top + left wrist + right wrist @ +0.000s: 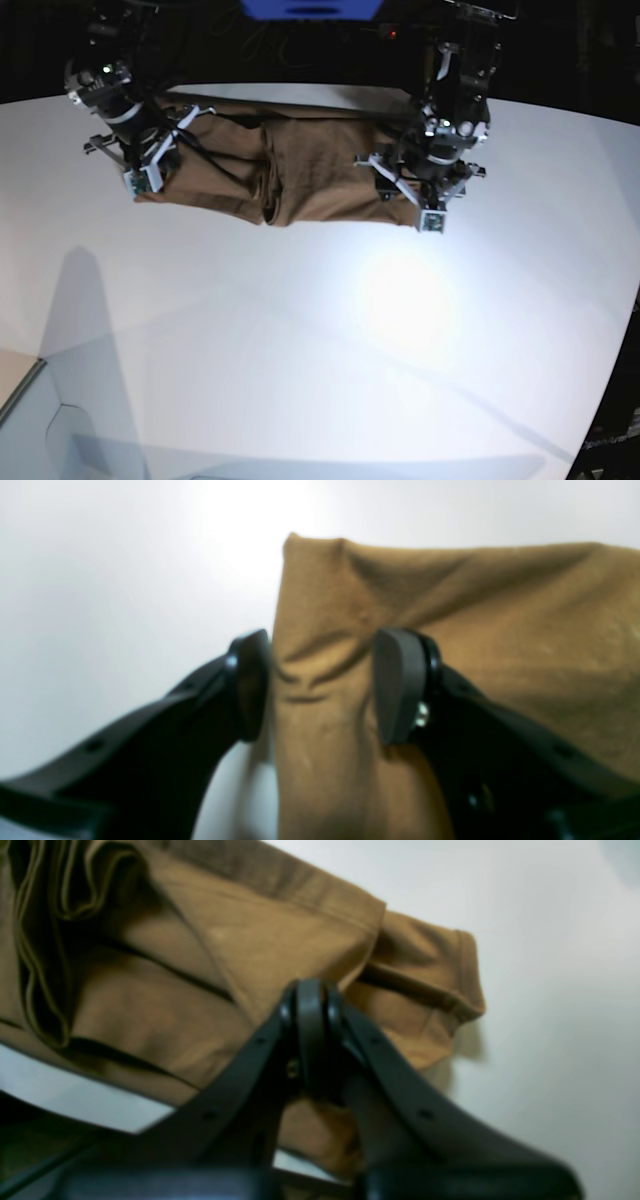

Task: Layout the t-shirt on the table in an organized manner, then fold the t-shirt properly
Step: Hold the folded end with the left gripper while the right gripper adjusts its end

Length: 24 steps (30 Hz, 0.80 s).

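T-shirt point(300, 170) stretched as long bunched band across far part of table point(330, 340). Right gripper point(150, 165) at one end, left gripper point(415, 195) at other. Deep fold midway between them.

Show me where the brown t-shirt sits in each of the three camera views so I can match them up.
Left wrist: t-shirt fills centre and right, one edge between the left pincer's open pads.
Right wrist: t-shirt upper left, bunched behind the shut right pincer.
Base: t-shirt stretched across the top.
Shared landmark: white table.
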### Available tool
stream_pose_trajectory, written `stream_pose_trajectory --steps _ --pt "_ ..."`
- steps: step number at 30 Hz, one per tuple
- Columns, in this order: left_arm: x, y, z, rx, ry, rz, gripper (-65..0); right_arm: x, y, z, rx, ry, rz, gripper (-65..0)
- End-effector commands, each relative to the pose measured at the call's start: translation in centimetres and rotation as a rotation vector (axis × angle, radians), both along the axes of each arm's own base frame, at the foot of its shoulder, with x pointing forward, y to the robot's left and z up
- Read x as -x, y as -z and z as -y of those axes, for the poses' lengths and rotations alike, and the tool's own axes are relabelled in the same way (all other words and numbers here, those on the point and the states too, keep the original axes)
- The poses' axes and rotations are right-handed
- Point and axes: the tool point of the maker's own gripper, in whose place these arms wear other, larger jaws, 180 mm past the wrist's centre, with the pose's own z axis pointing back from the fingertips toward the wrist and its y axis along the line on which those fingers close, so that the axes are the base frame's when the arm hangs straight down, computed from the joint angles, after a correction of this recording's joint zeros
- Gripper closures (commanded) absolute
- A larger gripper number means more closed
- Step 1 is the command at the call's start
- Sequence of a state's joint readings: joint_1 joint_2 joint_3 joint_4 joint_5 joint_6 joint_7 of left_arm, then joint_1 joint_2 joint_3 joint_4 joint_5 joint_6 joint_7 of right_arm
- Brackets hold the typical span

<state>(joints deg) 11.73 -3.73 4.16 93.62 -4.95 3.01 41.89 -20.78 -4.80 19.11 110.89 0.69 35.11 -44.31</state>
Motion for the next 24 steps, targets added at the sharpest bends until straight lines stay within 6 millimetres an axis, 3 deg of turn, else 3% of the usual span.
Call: stream_pose_trajectory --steps 1,6,12,21,24 --pt "0.1 0.0 -0.3 -0.016 -0.003 -0.010 -32.5 -0.5 -0.5 0.1 -0.004 0.000 0.028 0.0" --pt "0.1 0.0 -0.5 -0.021 -0.002 -0.010 -32.6 -0.7 0.3 0.3 -0.008 0.007 0.009 0.0" --pt "0.1 0.1 -0.5 -0.023 -0.002 -0.011 -32.7 -0.6 1.3 2.5 -0.007 0.077 -0.013 0.0" --pt "0.1 0.0 -0.5 -0.023 -0.002 -0.010 -32.7 0.3 0.9 5.8 0.025 0.168 0.008 0.0" --pt "0.1 0.0 -0.5 -0.023 -0.002 -0.010 -32.7 1.2 1.2 5.9 0.027 0.170 -0.009 0.0"
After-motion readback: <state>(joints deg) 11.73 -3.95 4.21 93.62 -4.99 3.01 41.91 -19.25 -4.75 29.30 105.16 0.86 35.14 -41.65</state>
